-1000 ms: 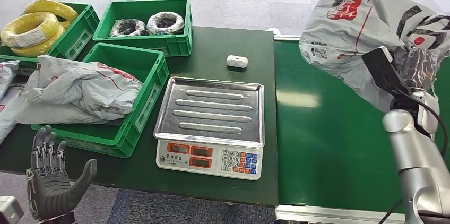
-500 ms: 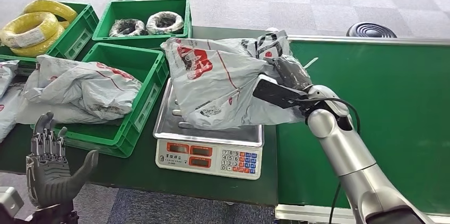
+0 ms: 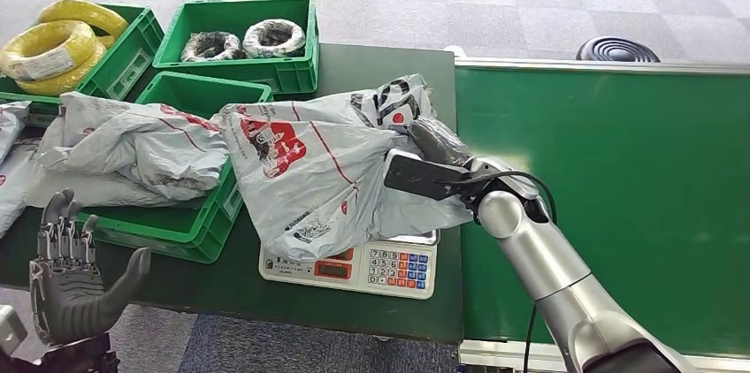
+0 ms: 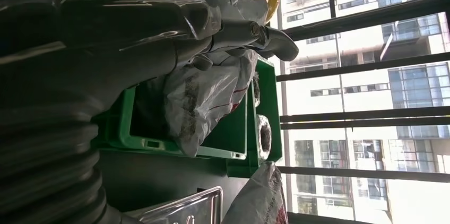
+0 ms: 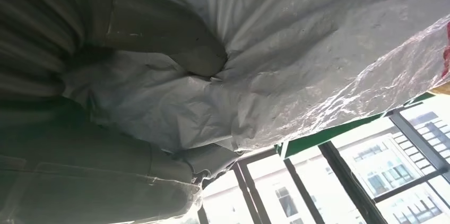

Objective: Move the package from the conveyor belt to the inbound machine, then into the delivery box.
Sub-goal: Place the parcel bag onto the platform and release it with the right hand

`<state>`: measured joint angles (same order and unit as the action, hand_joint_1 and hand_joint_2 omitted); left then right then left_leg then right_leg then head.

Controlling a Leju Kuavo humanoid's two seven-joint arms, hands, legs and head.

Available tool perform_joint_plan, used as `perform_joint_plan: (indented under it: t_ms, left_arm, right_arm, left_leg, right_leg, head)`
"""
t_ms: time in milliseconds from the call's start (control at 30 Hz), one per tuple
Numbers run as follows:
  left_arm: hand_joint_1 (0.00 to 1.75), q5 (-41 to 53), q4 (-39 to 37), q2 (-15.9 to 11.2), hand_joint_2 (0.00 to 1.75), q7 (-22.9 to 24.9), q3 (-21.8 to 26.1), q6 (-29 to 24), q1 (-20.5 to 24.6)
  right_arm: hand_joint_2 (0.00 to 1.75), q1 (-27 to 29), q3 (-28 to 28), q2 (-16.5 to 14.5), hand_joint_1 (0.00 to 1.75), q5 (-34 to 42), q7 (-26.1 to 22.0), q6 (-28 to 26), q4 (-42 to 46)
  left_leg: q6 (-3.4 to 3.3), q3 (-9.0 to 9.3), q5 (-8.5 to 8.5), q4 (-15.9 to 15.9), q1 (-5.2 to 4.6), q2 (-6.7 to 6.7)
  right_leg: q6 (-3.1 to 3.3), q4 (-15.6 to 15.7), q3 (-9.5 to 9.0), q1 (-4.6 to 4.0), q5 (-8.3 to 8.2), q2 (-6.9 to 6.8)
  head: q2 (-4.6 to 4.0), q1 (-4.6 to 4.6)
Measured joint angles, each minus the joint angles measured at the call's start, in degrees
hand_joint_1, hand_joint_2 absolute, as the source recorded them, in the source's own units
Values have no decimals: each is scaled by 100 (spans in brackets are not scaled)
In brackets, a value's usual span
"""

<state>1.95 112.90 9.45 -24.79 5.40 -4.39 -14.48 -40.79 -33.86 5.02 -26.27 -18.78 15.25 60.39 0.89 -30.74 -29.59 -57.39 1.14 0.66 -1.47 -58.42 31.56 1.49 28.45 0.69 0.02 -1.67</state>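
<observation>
Now right hand (image 3: 435, 145) grasps package (image 3: 305, 165) over scale (image 3: 371, 267); left hand (image 3: 66, 289) released, fingers spread, palm up.

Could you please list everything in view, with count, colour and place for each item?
Grey plastic courier package with red print: one, held over the scale and the near crate's edge.
Silver-topped weighing scale: one, white base, front of the dark table.
Green plastic crates: three; near one holds another grey package, far middle one holds two wrapped coils, far left one holds yellow coils.
Green conveyor belt: one, right of the table.
Black round object: one, on the floor beyond the belt.
Right hand: grips the held package.
Left hand: fingers apart, near the table's front-left.
</observation>
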Motion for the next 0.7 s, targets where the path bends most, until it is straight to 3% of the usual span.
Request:
perform_joint_plan:
  t_ms: [33, 67, 200, 333, 567, 700]
  left_arm:
    - [0, 25, 2, 10, 175, 15, 20, 19, 8]
    - [0, 57, 4, 20, 175, 32, 40, 32, 16]
    - [0, 192, 41, 54, 175, 102, 105, 43, 30]
    - [0, 268, 61, 74, 175, 125, 136, 66, 45]
    - [0, 376, 62, 73, 175, 105, 100, 208, 293]
    - [0, 627, 62, 29, 175, -3, -153, 291, 544]
  right_arm:
    - [175, -5, -19, -18, 7, -8, 30, 2, -50]
    - [175, -14, -40, -39, 0, -52, 106, -12, -112]
    - [175, -97, -111, -127, 0, -323, 616, -201, -411]
    - [175, -189, -145, -179, 0, -345, 726, -281, -642]
    - [175, -206, -1, -191, 0, 212, 303, -177, -917]
    - [175, -184, 187, -261, 0, 705, -56, -275, -944]
  left_leg:
    - [0, 0, 0, 0, 0, 0]
    - [0, 0, 0, 0, 0, 0]
    - [0, 0, 0, 0, 0, 0]
    - [0, 1, 0, -1, 0, 0]
    - [0, 2, 0, -2, 0, -2]
    - [0, 2, 2, -3, 0, 1]
  right_leg:
    - [0, 0, 0, 0, 0, 0]
    - [0, 0, -1, 0, 0, 0]
    - [0, 0, -1, 0, 0, 0]
    - [0, 0, 1, 0, 0, 0]
    - [0, 0, 2, 0, -1, 1]
    - [0, 0, 3, 0, -2, -1]
  head:
    - [0, 1]
    - [0, 0]
    - [0, 1]
    - [0, 0]
    - [0, 0]
    - [0, 1]
